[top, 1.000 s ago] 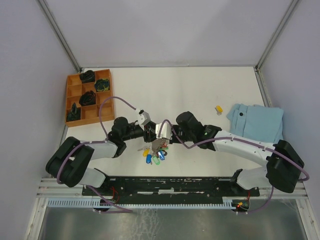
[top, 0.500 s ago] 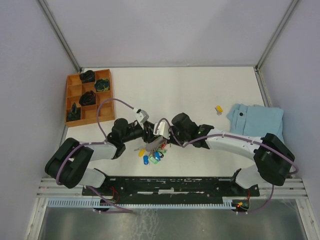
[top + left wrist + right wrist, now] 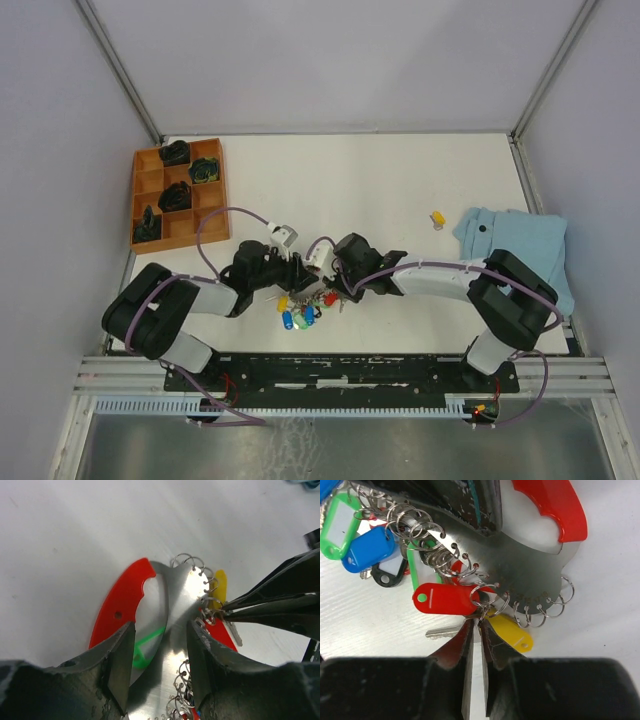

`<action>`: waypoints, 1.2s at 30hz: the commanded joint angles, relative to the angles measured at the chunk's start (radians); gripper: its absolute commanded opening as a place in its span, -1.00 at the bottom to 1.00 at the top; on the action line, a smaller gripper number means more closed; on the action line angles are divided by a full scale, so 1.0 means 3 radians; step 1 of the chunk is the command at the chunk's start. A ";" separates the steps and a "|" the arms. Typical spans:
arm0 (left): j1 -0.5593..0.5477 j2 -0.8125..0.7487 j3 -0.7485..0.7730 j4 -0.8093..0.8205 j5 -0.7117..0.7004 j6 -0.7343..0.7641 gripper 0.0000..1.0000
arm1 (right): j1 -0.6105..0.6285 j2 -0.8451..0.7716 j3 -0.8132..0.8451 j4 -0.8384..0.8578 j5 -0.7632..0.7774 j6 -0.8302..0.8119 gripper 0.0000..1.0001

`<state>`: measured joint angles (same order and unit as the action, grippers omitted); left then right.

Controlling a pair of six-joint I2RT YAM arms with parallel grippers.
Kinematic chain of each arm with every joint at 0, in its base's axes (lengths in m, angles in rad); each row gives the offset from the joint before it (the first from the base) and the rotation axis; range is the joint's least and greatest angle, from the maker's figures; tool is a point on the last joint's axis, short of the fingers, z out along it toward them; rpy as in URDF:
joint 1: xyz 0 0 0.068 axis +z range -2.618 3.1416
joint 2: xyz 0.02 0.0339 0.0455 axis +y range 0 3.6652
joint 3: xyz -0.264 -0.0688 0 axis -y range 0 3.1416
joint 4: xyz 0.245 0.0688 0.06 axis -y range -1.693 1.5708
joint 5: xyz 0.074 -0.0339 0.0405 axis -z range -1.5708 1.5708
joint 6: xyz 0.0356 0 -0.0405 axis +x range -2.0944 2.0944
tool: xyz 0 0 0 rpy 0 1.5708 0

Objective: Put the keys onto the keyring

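Note:
The keyring (image 3: 318, 287) is a flat grey metal plate (image 3: 520, 565) with a red handle (image 3: 122, 600) and a row of small wire rings along its edge. It lies low over the table between both arms. My left gripper (image 3: 157, 645) straddles the plate across its width, and the plate fills the gap between its fingers. Keys hang from the rings by a red tag (image 3: 445, 599), a yellow tag (image 3: 510, 630), a blue tag (image 3: 367, 550) and a green tag (image 3: 335, 527). My right gripper (image 3: 480, 622) has its tips at a small ring by a silver key (image 3: 445, 631). A thin slit shows between its jaws.
An orange compartment tray (image 3: 140, 200) with dark items stands at the back left. A folded blue cloth (image 3: 515, 250) lies at the right. A small yellow piece (image 3: 437, 217) sits beside it. A black tag (image 3: 387, 575) hangs among the keys.
Both grippers and the key bundle have moved nearer to the arms' bases and slightly left. The right arm has swung in. The right jaws have parted a little.

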<state>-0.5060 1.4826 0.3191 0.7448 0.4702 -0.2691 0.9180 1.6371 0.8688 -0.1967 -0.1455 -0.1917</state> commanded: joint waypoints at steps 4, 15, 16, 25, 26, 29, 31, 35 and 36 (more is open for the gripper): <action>-0.0011 0.0239 0.0117 -0.0018 -0.0102 -0.0052 0.04 | -0.0037 -0.0295 0.0146 -0.0016 -0.0191 0.0251 -0.42; -0.0011 0.0265 0.0204 -0.0202 -0.0154 0.0099 0.04 | -0.0640 -0.0550 -0.0026 0.0073 -0.0244 0.0908 -0.20; -0.0012 0.0271 0.0206 -0.0207 -0.0151 0.0099 0.05 | -0.0647 -0.0522 -0.0050 0.0139 -0.0278 0.0942 -0.20; -0.0012 0.0343 0.0255 -0.0221 -0.0096 0.0094 0.04 | -0.0639 -0.0267 -0.0237 0.0637 -0.0523 0.0710 -0.38; -0.0012 0.0352 0.0257 -0.0225 -0.0092 0.0094 0.04 | -0.0633 -0.0232 -0.0248 0.0687 -0.0554 0.0682 -0.40; -0.0013 0.0365 0.0266 -0.0229 -0.0084 0.0094 0.04 | -0.0605 -0.0139 -0.0263 0.0782 -0.0588 0.0603 -0.42; -0.0012 0.0362 0.0266 -0.0231 -0.0080 0.0093 0.04 | -0.0586 -0.0086 -0.0263 0.0835 -0.0575 0.0565 -0.42; -0.0011 0.0379 0.0278 -0.0240 -0.0064 0.0098 0.03 | -0.0571 -0.0007 -0.0273 0.0958 -0.0501 0.0525 -0.41; -0.0012 0.0382 0.0278 -0.0238 -0.0060 0.0095 0.03 | -0.0564 0.0018 -0.0270 0.0972 -0.0480 0.0511 -0.40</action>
<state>-0.5064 1.5776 0.3828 0.6830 0.4496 -0.2718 0.7399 1.6249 0.7872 0.0029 -0.2928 -0.0063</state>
